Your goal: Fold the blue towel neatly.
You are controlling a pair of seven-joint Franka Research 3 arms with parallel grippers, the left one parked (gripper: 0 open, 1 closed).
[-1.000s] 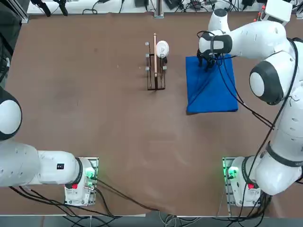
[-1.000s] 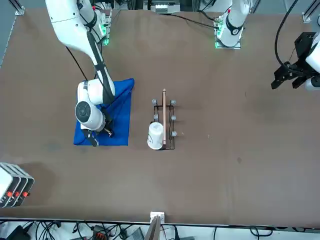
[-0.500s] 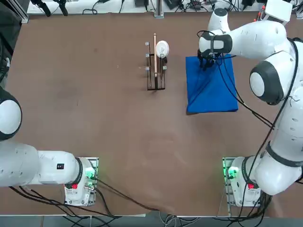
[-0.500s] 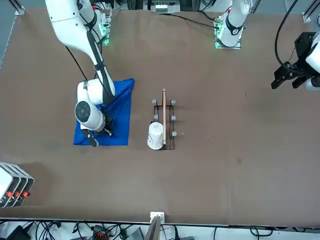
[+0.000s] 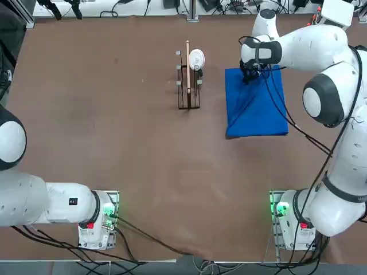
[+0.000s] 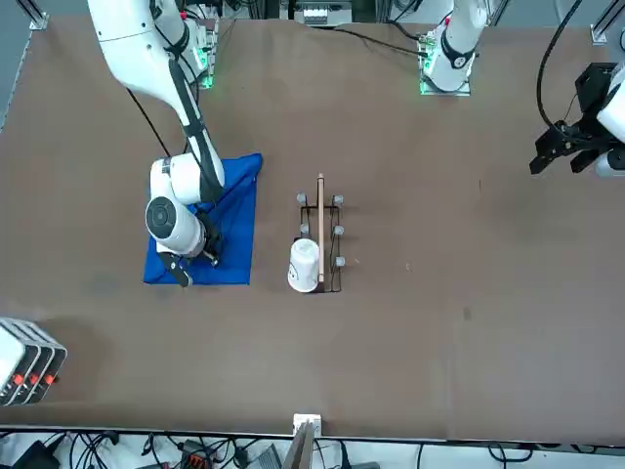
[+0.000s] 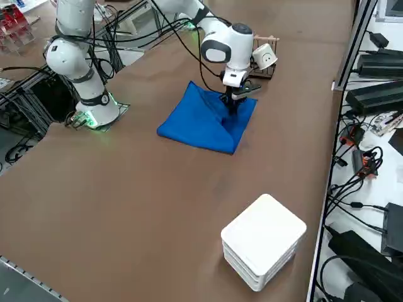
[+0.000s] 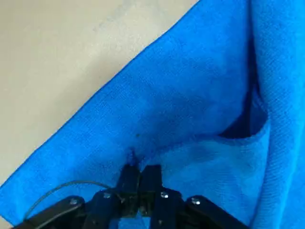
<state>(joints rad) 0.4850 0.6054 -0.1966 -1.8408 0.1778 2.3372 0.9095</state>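
The blue towel lies flat on the brown table in the right half of the top view, its far part rumpled into a fold. My right gripper is down at the towel's far edge, near the corner closest to the rack. In the wrist view its fingers are pressed together with a pinch of blue cloth between the tips. The same grip shows from the side, gripper on towel, and from the front, gripper on towel.
A dark wire rack holding a thin wooden board and a white cup stands just left of the towel. A white box sits near the table's far right corner. Cables run along the table's edges.
The fingers have closed onto the towel's far edge. The arm has barely moved and the towel lies where it was.
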